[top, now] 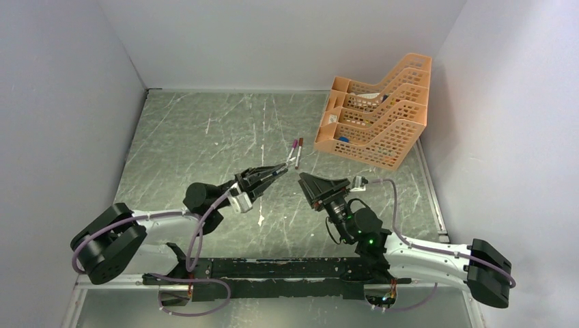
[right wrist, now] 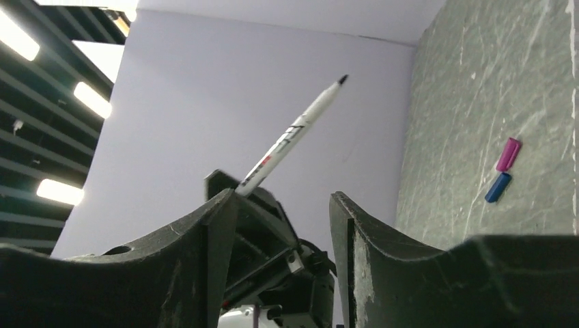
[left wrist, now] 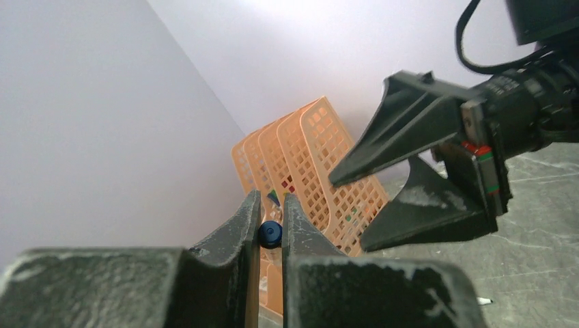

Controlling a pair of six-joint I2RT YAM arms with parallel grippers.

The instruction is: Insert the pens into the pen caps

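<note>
Centrally, off walls: left gripper, pen

Beyond the right gripper's parted jaws, a pen slants toward 1 o'clock. At 3 o'clock, a pink cap lies just beside a blue cap on the table.

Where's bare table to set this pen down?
Far-left table, bordered by the left wall, back wall and the pens lying mid-table, is bare. Crowded: the centre, where the left fingers and right fingers face off, and around the orange tray.
</note>
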